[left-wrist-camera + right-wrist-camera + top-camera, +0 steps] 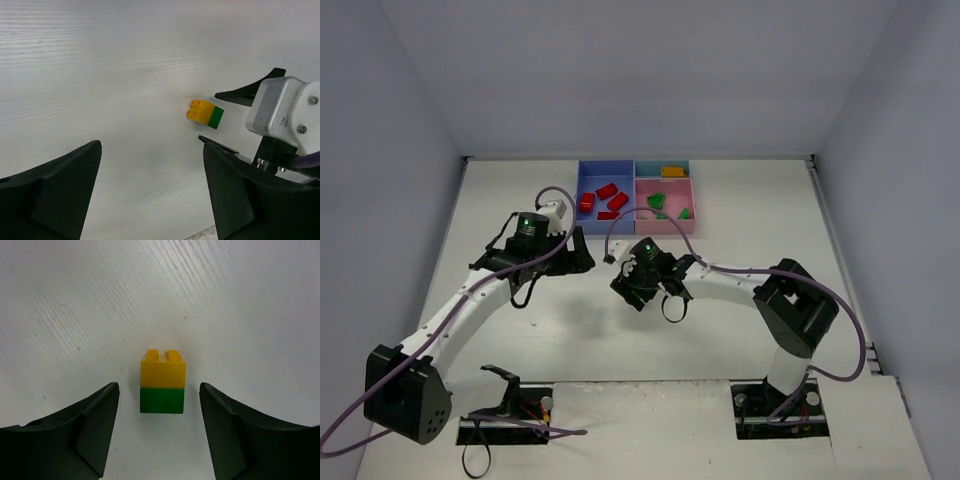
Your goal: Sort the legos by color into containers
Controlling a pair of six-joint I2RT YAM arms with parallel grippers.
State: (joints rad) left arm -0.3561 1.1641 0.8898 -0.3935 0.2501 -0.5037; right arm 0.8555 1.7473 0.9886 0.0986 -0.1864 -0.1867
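Note:
A yellow brick stacked on a green brick [162, 382] lies on its side on the white table, between the open fingers of my right gripper [159, 387], which do not touch it. The stack also shows in the left wrist view [205, 114]. My left gripper [150, 190] is open and empty, a short way from the stack, facing the right gripper [282, 115]. From above, the left gripper [582, 255] and right gripper [625, 285] meet mid-table and the stack is hidden. The blue tray [592, 178] holds red bricks [607, 190], the pink tray [645, 190] green bricks [657, 200], the teal tray [648, 170] a yellow brick [671, 171].
The joined trays sit at the far middle of the table, just beyond both grippers. Grey walls enclose the table on the left, back and right. Purple cables loop off both arms.

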